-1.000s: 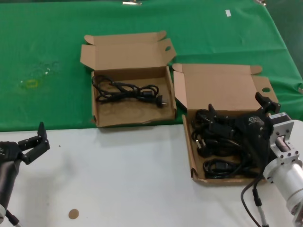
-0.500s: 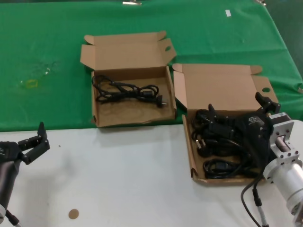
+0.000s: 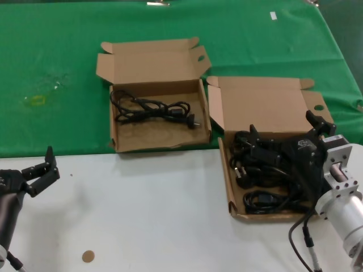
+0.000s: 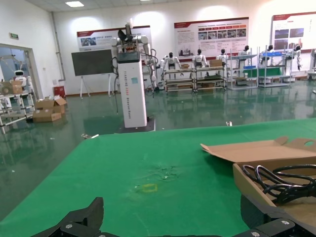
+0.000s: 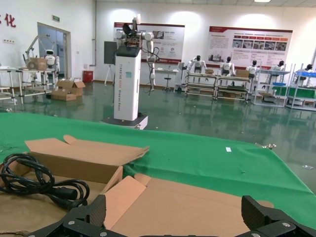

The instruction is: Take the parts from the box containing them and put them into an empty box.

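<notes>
I'm holding the right gripper (image 3: 286,133) low over the full box (image 3: 228,187), fingers spread wide apart with nothing clamped between them, sitting right above the pile of parts (image 3: 258,170). The left gripper (image 3: 45,170) is idling over the white tabletop (image 3: 147,215) at my near left, fingers apart too. One cable (image 3: 153,109) is already lying in the other box (image 3: 114,133) on the green cloth (image 3: 68,45), so that box isn't really empty now. Biggest risk as I'm judging it: the cables in the pile are looping over each other, so closing on one is likely dragging a second one up, or a plug is snagging under a neighbour and tugging the light cardboard box along. A thin, slick round cord could also be slipping out of the fingers mid-carry. The raised lid (image 3: 266,105) behind the pile is standing close to the gripper, so lifting straight back could be clipping it. Materials: matte brown corrugated card, flimsy flaps with a round hole; cables thin, black, rubbery, with chunky moulded plugs; cloth soft, tabletop smooth.
</notes>
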